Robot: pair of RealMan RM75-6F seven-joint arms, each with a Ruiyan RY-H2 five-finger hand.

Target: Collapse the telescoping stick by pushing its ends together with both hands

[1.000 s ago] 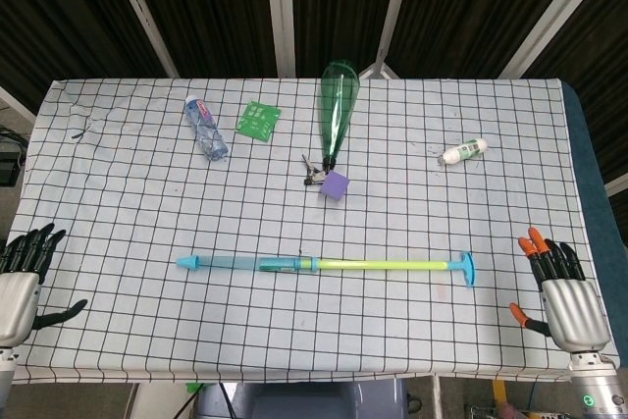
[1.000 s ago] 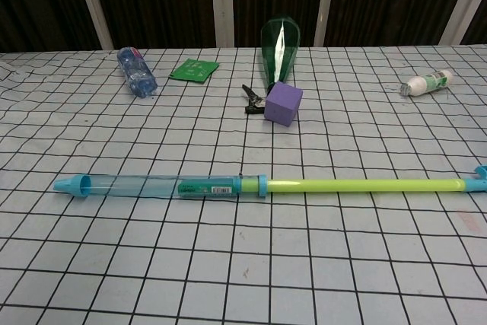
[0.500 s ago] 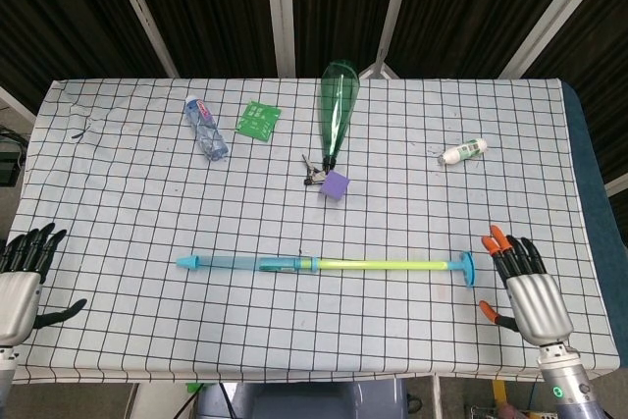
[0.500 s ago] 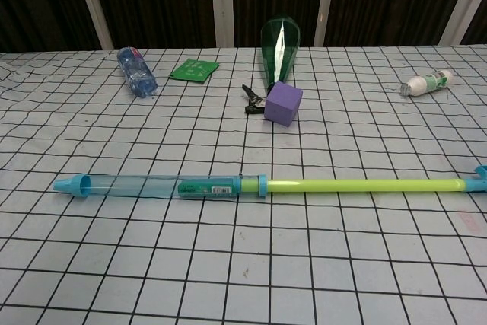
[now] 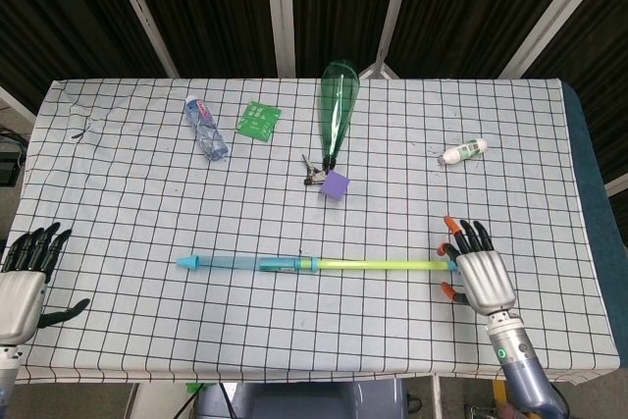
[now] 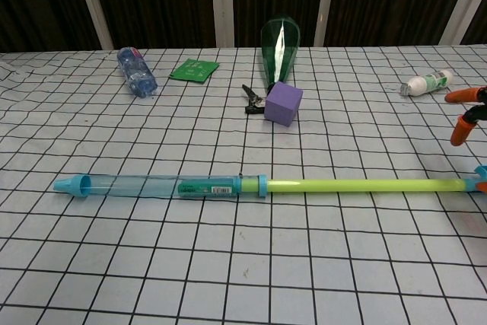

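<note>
Blue-and-yellow telescoping plastic stick (image 5: 319, 264) lies extended on checkered table (image 5: 128, 203); green label unreadable. Right robot hand (image 5: 478, 271) spread at its yellow end. Left robot hand (image 5: 25, 282) spread, well apart.

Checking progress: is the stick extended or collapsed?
Extended: the stick shows a long yellow-green inner tube outside its blue sleeve.

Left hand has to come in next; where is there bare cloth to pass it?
Bare cloth lies between the left hand and the telescoping stick's blue tip, and along the near edge. Crowded: purple cube, green bottle.
</note>
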